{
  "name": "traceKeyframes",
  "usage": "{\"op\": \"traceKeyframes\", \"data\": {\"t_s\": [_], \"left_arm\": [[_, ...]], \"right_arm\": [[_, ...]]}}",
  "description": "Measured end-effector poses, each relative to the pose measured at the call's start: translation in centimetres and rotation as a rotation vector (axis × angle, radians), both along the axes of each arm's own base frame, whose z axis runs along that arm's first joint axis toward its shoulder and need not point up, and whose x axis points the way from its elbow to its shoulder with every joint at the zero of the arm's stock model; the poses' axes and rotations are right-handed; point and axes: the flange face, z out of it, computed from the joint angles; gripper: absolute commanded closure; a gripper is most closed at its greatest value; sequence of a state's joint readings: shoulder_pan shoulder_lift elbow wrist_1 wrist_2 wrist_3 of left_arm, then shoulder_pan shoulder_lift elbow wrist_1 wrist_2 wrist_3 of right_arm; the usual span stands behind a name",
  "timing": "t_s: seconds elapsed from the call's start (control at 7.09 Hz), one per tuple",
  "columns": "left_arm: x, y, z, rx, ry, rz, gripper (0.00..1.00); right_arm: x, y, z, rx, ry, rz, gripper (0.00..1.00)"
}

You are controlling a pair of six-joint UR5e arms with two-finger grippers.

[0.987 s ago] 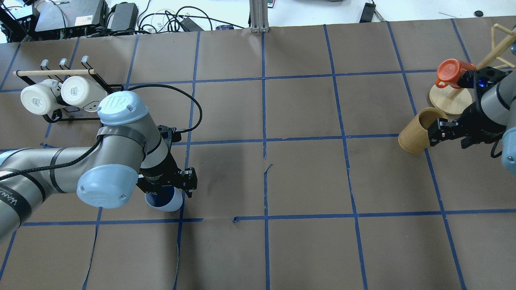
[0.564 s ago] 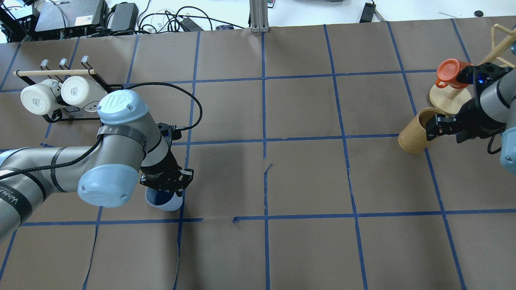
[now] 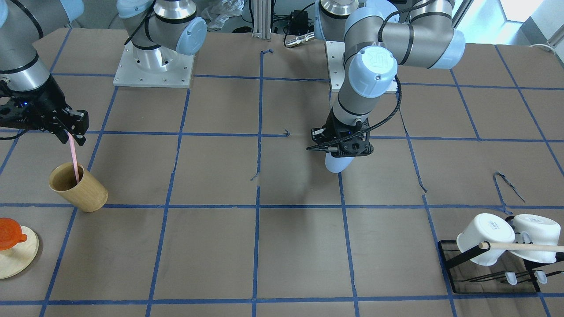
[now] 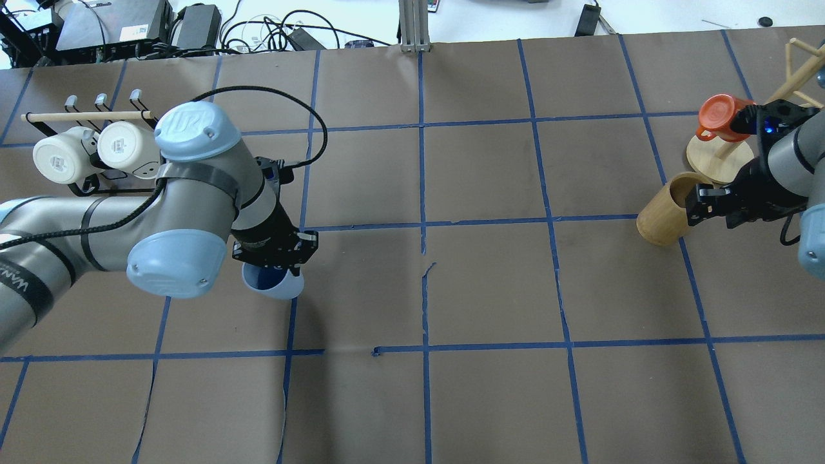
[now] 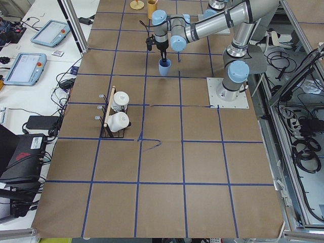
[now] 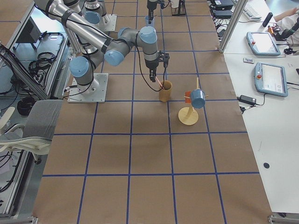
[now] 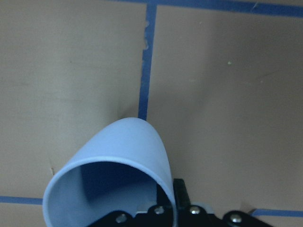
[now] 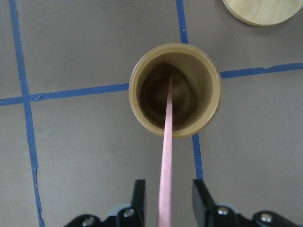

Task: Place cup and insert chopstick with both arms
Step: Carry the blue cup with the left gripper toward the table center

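Observation:
My left gripper [image 4: 276, 252] is shut on the rim of the light-blue cup [image 4: 276, 288] and holds it just above the table, left of centre; the cup also shows in the front view [image 3: 337, 163] and the left wrist view [image 7: 118, 161]. The pale-pink chopstick [image 8: 166, 156] stands in the tan bamboo cup [image 8: 208, 94], leaning on its near rim. My right gripper [image 8: 166, 201] is above that cup with the stick's upper end between its fingers [image 8: 138, 198]; a gap shows on each side of the stick. The stick also shows in the front view [image 3: 74, 158].
A black rack [image 4: 84, 187] with two white mugs and a wooden rod stands at the far left. A wooden mug tree [image 4: 718, 161] with an orange mug [image 4: 720, 115] stands just beyond the bamboo cup. Blue tape lines grid the brown table.
My left arm has raised the blue cup and carried it away from the robot and slightly right. My right gripper has shifted a little farther from the robot over the bamboo cup.

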State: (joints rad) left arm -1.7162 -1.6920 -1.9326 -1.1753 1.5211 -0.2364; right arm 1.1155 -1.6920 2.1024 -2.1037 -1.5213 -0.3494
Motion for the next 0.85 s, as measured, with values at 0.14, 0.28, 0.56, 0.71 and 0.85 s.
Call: {"op": "traceKeyframes", "data": {"t_s": [0.14, 0.28, 0.56, 0.71, 0.85], "left_arm": [[-3.6, -1.2, 0.6, -0.018, 0.011, -0.013, 1.00], [-7.5, -2.4, 0.9, -0.028, 0.043, -0.041, 1.00], [-14.4, -2.7, -0.3, -0.012, 0.084, -0.131, 1.00], [-16.1, -2.6, -1.4, 0.000, 0.086, -0.160, 1.00], [-17.0, -2.7, -2.5, 0.002, 0.086, -0.175, 0.55]], "right_arm": [[0.0, 0.0, 0.1, -0.002, 0.004, 0.020, 0.86], [0.0, -0.2, 0.3, -0.005, 0.006, 0.033, 0.93], [-0.1, -0.4, 0.8, -0.010, 0.005, 0.041, 1.00], [-0.1, -0.5, 1.0, -0.008, 0.002, 0.043, 1.00], [-0.2, -0.7, 1.4, -0.001, -0.005, 0.043, 1.00]]}}
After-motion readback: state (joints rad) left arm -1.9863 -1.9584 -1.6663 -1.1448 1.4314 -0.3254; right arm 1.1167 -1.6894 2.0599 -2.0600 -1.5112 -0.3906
